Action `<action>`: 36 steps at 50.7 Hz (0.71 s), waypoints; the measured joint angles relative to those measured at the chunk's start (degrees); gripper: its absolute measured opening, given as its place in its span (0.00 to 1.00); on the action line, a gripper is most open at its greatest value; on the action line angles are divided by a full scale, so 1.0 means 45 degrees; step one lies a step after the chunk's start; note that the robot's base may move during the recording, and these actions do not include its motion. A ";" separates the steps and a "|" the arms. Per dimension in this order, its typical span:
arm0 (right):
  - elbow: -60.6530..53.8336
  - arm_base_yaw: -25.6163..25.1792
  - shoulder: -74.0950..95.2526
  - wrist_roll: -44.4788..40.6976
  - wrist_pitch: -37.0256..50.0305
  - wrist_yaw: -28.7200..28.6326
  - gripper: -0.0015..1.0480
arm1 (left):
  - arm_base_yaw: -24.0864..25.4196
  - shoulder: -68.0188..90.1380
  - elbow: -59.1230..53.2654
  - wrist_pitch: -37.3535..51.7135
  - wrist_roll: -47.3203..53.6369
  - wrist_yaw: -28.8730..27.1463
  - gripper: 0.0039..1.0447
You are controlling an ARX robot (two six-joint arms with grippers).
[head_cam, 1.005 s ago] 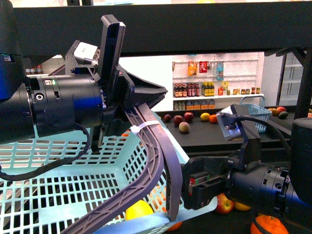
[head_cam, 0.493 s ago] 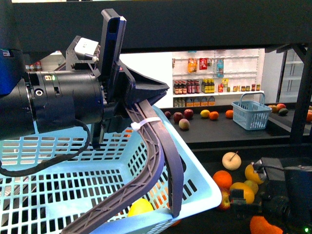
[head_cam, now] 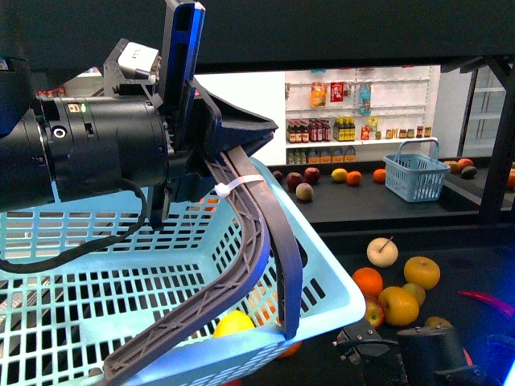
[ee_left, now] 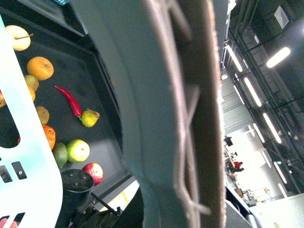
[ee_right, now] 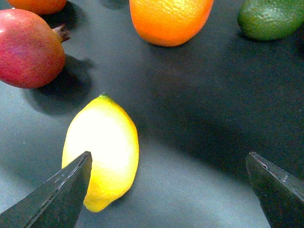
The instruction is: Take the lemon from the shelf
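The lemon, smooth, bright yellow and oval, lies on the shelf's black tray. My right gripper hangs open just above it. One finger is over the lemon's side and the other finger stands far off over bare tray. In the front view only the right arm's wrist shows, low over the shelf tier. A yellow fruit shows through the mesh of the pale blue basket. My left gripper is shut on the grey basket handle and holds the basket up.
A red pomegranate, an orange and a green avocado lie close around the lemon. Oranges, a yellow-orange fruit and a red chili lie on the tier. A second basket stands further back.
My right arm has dropped from mid-height at the right to the bottom edge of the front view, uncovering the fruits on the tier. The left arm and basket have barely shifted.
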 joint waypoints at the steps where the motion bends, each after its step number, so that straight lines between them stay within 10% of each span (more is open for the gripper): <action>1: 0.0117 0.0039 0.0092 0.0000 -0.0015 -0.0029 0.93 | 0.0000 0.0000 0.0000 0.0000 0.0005 0.0000 0.06; 36: 0.2686 0.1117 0.1870 -0.0117 -0.1020 -0.0520 0.93 | 0.0000 0.0000 0.0000 0.0000 0.0000 -0.0005 0.06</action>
